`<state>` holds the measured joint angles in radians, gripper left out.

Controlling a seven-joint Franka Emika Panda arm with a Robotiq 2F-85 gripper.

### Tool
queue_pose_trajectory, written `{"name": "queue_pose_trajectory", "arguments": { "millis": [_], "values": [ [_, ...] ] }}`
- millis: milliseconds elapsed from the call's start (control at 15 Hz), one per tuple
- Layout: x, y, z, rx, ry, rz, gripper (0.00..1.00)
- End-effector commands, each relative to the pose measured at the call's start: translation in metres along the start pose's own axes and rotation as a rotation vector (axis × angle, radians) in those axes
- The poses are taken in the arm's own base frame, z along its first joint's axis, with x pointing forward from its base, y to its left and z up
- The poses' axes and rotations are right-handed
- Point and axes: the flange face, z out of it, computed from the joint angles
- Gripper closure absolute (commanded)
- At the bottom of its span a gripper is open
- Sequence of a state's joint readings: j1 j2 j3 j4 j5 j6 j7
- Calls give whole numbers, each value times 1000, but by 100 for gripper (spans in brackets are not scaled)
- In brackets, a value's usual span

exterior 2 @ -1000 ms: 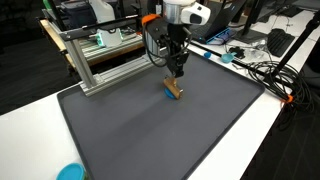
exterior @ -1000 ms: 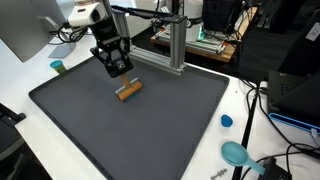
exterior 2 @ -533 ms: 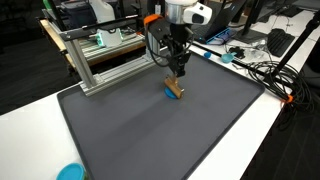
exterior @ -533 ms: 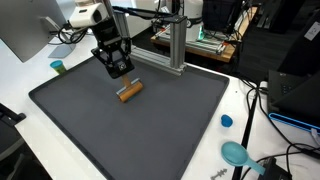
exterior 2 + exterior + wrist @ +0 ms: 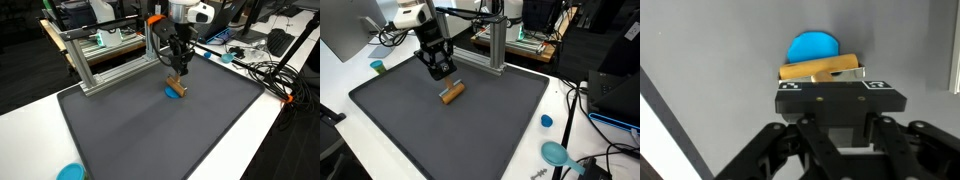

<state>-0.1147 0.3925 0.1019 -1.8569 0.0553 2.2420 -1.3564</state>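
Observation:
A short tan wooden cylinder (image 5: 452, 93) (image 5: 177, 91) with a blue disc partly under its long side sits low over the dark grey mat (image 5: 470, 135) (image 5: 150, 135). My gripper (image 5: 444, 75) (image 5: 179, 79) stands right above it, half open, with its fingers holding the cylinder's handle. In the wrist view the cylinder (image 5: 822, 69) lies crosswise just past the black gripper body, which hides the fingertips and where they meet the handle.
An aluminium frame (image 5: 496, 48) (image 5: 100, 58) stands along the mat's back edge. A small green cup (image 5: 378, 67), a blue cap (image 5: 546, 121) and a teal object (image 5: 556, 153) lie on the white table. Another blue thing (image 5: 70, 172) lies off one corner. Cables (image 5: 262, 72) run beside the mat.
The gripper has shifted a little sideways across the mat, and the cylinder has shifted with it.

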Motion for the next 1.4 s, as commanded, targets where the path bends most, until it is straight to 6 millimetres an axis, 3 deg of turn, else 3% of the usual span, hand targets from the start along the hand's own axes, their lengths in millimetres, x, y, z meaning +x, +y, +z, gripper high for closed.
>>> {"name": "queue_pose_trajectory", "arguments": {
  "millis": [0,133,400,533,667,933,1067,1133,1267,1333],
  "values": [
    [17,-6,36,49,33,-56,78],
    [23,-11,16,36,40,-29,78],
    [29,-48,-62,-67,-35,52,78],
    [47,-60,-91,-101,-129,107,78],
    [70,-59,-109,-124,-219,183,78],
    [116,-49,-107,-38,-332,271,78],
    [121,-42,-96,45,-233,140,78],
    [121,-61,-101,-15,-287,205,53],
    [123,-50,-87,26,-260,163,53],
    [121,-46,-83,33,-257,158,78]
  ]
}}
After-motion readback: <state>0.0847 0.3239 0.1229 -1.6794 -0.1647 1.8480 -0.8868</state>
